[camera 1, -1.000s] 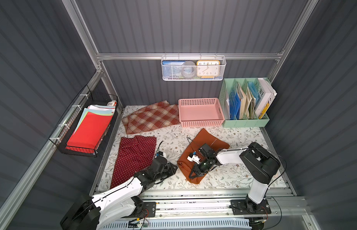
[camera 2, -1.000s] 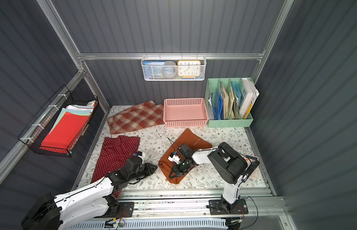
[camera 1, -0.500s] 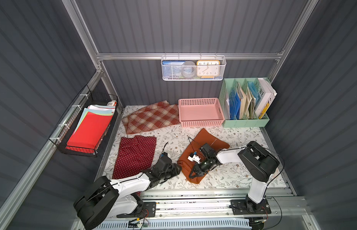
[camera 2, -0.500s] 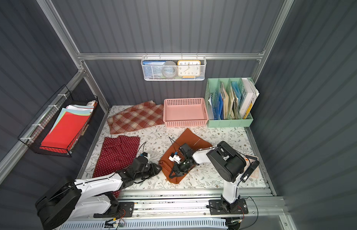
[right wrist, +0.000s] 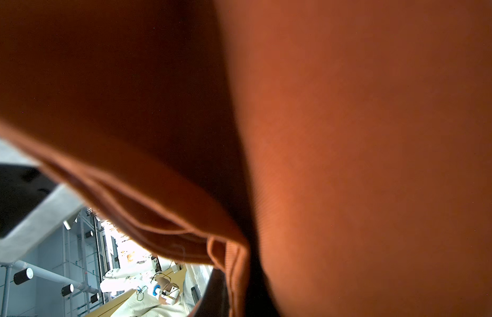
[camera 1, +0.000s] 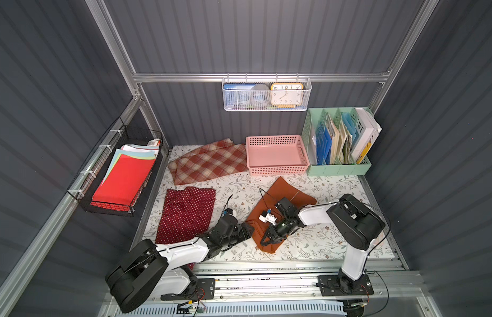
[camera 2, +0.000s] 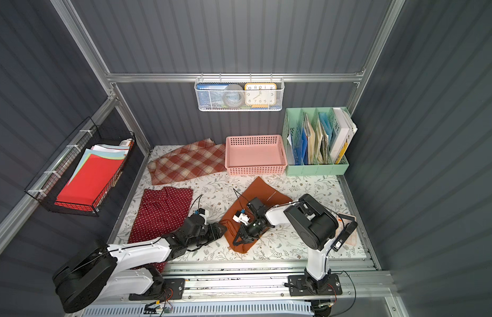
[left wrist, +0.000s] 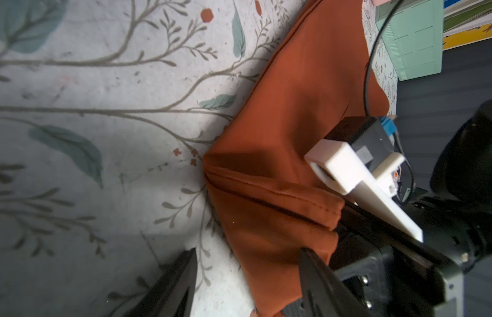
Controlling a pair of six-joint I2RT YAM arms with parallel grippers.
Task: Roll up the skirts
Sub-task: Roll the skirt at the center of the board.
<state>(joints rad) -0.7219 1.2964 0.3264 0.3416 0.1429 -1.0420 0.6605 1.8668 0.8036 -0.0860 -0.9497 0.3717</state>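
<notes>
Just floral mat (camera 1: 335,186), grey corrug. walls (camera 1: 267,41)

Back skirt (camera 1: 209,162) lay at the desk's (camera 1: 335,186) rear left, with the basket (camera 1: 276,170) to its right and the file rack (camera 1: 338,168) right of that. Left skirt (camera 1: 184,214) lay in front of the back skirt. Centre skirt (camera 1: 283,189) lay before the basket, right of the left skirt.

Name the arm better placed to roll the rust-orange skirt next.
Right. The right gripper is shut on the lifted near hem of the rust-orange skirt; the left gripper stands open beside it, holding nothing.
</notes>
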